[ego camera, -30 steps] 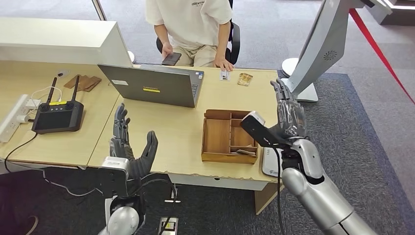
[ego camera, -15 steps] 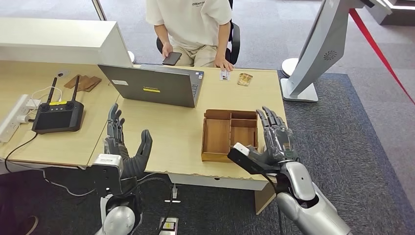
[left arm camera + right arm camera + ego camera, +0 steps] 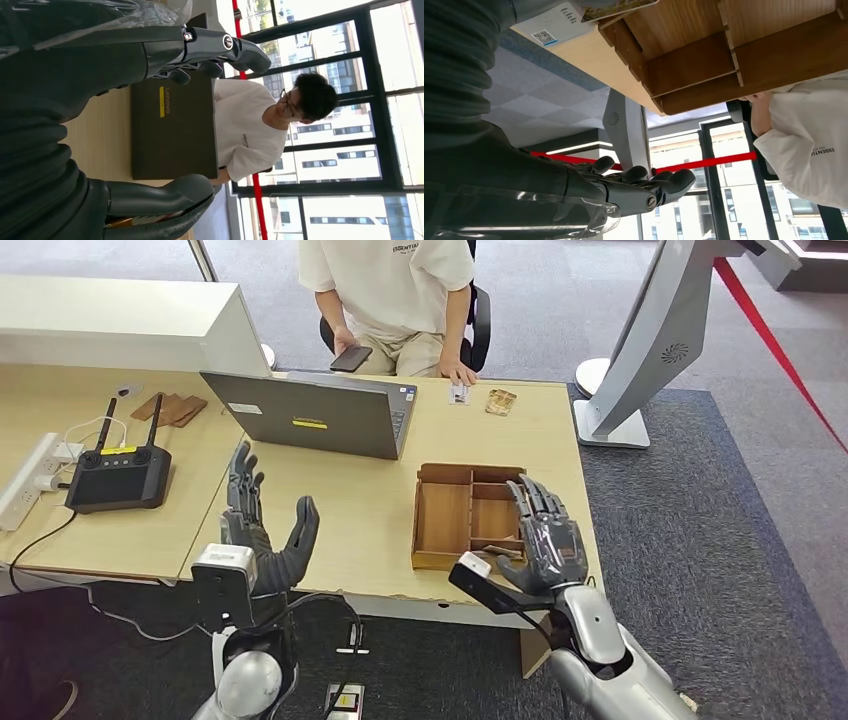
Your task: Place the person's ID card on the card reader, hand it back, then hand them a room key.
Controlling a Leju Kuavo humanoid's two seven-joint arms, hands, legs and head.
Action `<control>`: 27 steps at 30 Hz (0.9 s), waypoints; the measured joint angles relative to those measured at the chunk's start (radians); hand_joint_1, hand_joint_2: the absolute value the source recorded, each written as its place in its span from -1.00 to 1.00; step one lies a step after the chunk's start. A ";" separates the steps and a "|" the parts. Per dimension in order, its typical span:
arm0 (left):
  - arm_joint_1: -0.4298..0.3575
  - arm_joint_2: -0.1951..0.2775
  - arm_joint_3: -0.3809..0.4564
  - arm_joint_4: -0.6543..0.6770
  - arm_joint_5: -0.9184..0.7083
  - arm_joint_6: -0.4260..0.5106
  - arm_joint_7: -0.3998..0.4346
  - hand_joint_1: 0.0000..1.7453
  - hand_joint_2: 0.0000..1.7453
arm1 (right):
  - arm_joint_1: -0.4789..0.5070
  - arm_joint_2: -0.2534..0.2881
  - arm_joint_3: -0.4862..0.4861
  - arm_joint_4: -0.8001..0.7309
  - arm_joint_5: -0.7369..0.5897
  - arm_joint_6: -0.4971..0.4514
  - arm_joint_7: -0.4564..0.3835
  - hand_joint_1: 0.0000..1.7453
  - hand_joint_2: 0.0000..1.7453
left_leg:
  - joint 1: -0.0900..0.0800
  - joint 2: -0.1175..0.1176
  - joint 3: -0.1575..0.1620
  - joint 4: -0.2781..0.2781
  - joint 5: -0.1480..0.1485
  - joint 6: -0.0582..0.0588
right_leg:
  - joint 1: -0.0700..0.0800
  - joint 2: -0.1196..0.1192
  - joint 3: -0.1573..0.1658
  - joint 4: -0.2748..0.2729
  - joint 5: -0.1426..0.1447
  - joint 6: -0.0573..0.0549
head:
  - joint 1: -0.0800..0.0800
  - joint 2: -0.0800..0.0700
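A small white ID card (image 3: 459, 394) lies at the far edge of the desk, just in front of the person's hand (image 3: 462, 373). A gold-coloured card (image 3: 500, 401) lies beside it. The wooden tray (image 3: 445, 515) holds a light card (image 3: 503, 551) in its near right compartment. My right hand (image 3: 545, 535) hovers open over the desk's near right corner, next to the tray, holding nothing. The right wrist view shows the white card reader (image 3: 556, 25) with a QR label beside the tray (image 3: 724, 55). My left hand (image 3: 262, 530) stands open and upright at the desk's near edge.
A grey laptop (image 3: 315, 415) stands open mid-desk between me and the seated person (image 3: 390, 285), who holds a phone (image 3: 351, 360). A black controller (image 3: 118, 475) and a power strip (image 3: 30, 480) lie at the left. A grey kiosk stand (image 3: 650, 330) rises at the right.
My right hand has dropped from a raised spot right of the tray and come back toward me, to the desk's near right corner. The left hand has barely shifted.
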 joint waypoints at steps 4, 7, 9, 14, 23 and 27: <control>-0.006 -0.001 -0.010 0.010 0.005 0.000 0.000 -1.00 1.00 | 0.000 0.013 0.004 0.018 0.003 0.000 -0.006 -1.00 1.00 | 0.000 0.000 0.000 0.000 0.000 0.000 | 0.000 0.000 0.000 0.000 0.000 0.000 | 0.000 0.000; -0.009 -0.001 -0.017 0.017 0.007 0.000 -0.001 -1.00 1.00 | 0.000 0.020 0.006 0.030 0.003 0.000 -0.010 -1.00 1.00 | 0.000 0.000 0.000 0.000 0.000 0.000 | 0.000 0.000 0.000 0.000 0.000 0.000 | 0.000 0.000; -0.013 -0.001 -0.020 0.022 0.010 0.000 -0.001 -1.00 1.00 | -0.001 0.024 0.007 0.037 0.003 0.001 -0.012 -1.00 1.00 | 0.000 0.000 0.000 0.000 0.000 0.000 | 0.000 0.000 0.000 0.000 0.000 0.000 | 0.000 0.000; -0.027 -0.001 -0.030 0.033 0.023 0.000 -0.009 -1.00 1.00 | -0.005 0.036 0.007 0.056 -0.003 0.003 -0.023 -1.00 1.00 | 0.000 0.000 0.000 0.000 0.000 0.000 | 0.000 0.000 0.000 0.000 0.000 0.000 | 0.000 0.000; -0.038 -0.001 -0.046 0.054 0.033 0.000 -0.015 -1.00 1.00 | -0.026 0.072 0.010 0.143 -0.016 0.012 -0.043 -1.00 1.00 | 0.000 0.000 0.000 0.000 0.000 0.000 | 0.000 0.000 0.000 0.000 0.000 0.000 | 0.000 0.000; -0.038 -0.001 -0.048 0.059 0.032 0.000 -0.015 -1.00 1.00 | -0.033 0.082 0.011 0.181 -0.021 0.012 -0.044 -1.00 1.00 | 0.000 0.000 0.000 0.000 0.000 0.000 | 0.000 0.000 0.000 0.000 0.000 0.000 | 0.000 0.000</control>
